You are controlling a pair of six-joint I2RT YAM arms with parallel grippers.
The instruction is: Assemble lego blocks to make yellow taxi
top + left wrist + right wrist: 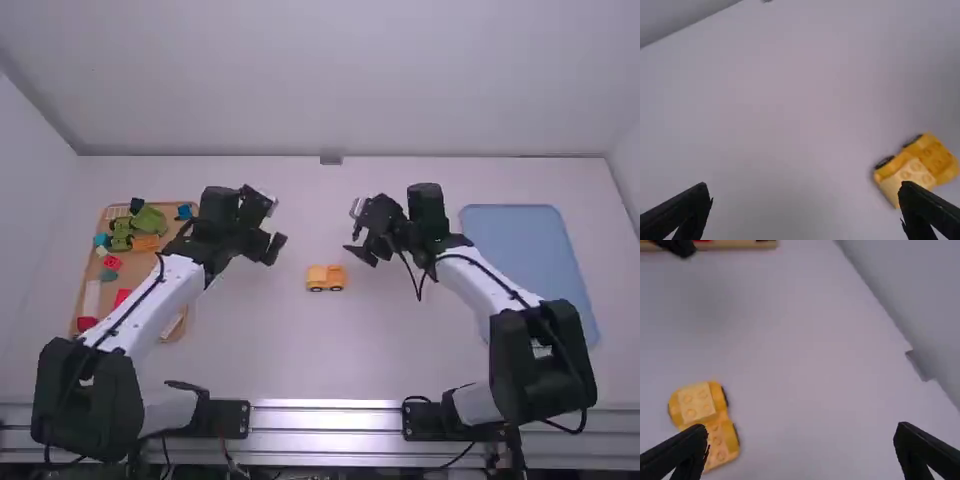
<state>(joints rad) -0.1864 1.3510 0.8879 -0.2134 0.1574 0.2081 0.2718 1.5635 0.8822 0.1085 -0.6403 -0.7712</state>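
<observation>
Between the two arms, a yellow-orange car base with dark wheels stands on the table, a lighter yellow block on its left half. Up and left of it is my left gripper, open and holding nothing; up and right is my right gripper, also open. In the left wrist view the car base and lighter block lie beside one finger of the left gripper. The right wrist view has the car base partly behind a finger of the right gripper, with the lighter block on it.
At the left, an orange-brown tray holds loose green, red, blue and orange blocks, partly behind the left arm. A blue tray lies on the right, partly behind the right arm. A wall rises behind the table's far edge.
</observation>
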